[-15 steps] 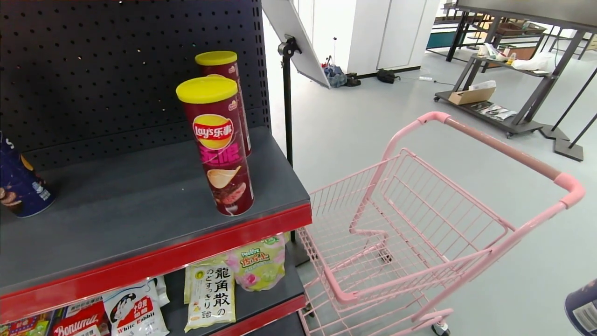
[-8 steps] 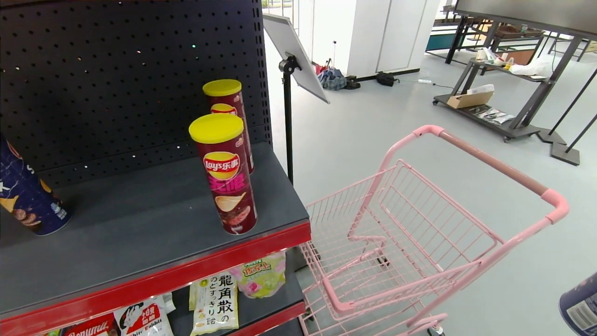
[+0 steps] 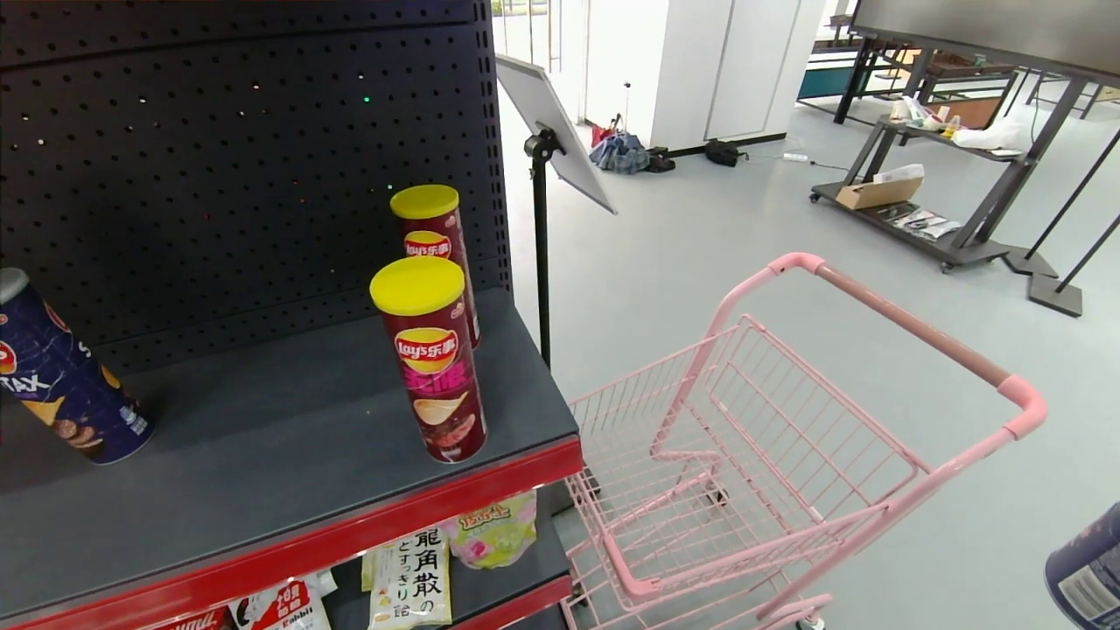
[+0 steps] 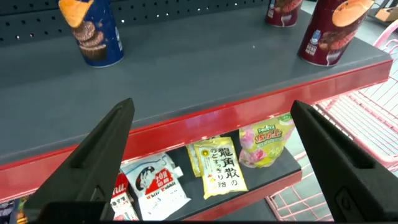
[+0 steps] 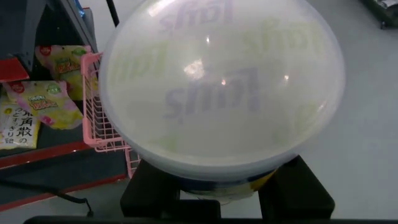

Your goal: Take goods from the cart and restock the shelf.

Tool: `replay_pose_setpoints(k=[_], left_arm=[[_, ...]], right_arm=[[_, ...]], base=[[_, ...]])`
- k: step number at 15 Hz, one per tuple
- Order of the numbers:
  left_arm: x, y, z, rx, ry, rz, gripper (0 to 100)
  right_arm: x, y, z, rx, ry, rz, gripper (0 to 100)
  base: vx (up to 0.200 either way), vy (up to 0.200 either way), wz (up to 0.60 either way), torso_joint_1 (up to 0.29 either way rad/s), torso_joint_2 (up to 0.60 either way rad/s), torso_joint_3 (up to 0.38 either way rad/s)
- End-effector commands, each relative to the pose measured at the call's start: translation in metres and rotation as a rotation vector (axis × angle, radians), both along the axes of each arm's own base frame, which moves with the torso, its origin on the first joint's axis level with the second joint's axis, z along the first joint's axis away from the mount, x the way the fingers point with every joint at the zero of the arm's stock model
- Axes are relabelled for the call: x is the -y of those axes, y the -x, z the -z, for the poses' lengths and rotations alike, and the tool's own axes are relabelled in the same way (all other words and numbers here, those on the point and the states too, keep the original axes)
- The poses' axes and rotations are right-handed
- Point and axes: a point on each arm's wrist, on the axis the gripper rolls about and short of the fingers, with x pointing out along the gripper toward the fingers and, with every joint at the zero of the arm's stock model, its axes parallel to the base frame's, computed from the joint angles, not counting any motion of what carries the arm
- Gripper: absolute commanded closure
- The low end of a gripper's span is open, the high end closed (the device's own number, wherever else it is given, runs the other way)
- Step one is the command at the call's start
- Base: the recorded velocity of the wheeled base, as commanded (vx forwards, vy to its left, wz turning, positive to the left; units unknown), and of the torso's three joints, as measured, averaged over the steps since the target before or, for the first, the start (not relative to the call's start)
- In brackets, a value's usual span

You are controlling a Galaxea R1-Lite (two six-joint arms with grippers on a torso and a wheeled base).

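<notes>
Cans number four. At the near right, one blue can [image 3: 1083, 573] sits clamped in the right gripper [image 5: 224, 198]. Left gripper [image 4: 211, 106] hangs before the shelf's [image 3: 289, 547] red edge, fingers spread wide, holding nothing. One pink cart [image 3: 910, 328] stands right of the shelf. At least three bags [image 4: 219, 165] lie on the lower tier. On top, the front red can [image 3: 433, 385] stands at the right edge, the back red can [image 3: 435, 249] behind it by the pegboard [image 3: 219, 175], and the second blue can [image 3: 61, 385] at the left
</notes>
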Motion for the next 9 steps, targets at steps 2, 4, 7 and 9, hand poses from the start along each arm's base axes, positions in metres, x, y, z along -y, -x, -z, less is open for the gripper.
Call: replay_pose_setpoints(k=[2, 4, 7, 9], left_arm=[[0.0, 0.0, 0.0001, 0.0, 0.0, -0.001, 0], [0.0, 0.0, 0.0001, 0.0, 0.0, -0.001, 0], [0.0, 0.0, 0.0001, 0.0, 0.0, -0.001, 0], [0.0, 0.0, 0.0001, 0.0, 0.0, -0.001, 0]], right_arm=[[-0.0003, -0.0033, 0.0023, -0.02, 0.016, -0.005, 100], [-0.0002, -0.002, 0.004, -0.019, 0.016, -0.004, 100], [0.0, 0.0006, 0.0061, -0.014, 0.014, -0.006, 100], [0.0002, 0.0023, 0.0076, -0.011, 0.014, -0.006, 100]], base=[[0.0, 0.0, 0.0, 0.051, -0.13, -0.059], [0.0, 0.0, 0.6, 0.01, -0.03, -0.022], [0.0, 0.0, 0.6, 0.002, 0.0, 0.004], [0.0, 0.0, 0.6, 0.015, 0.0, -0.005]])
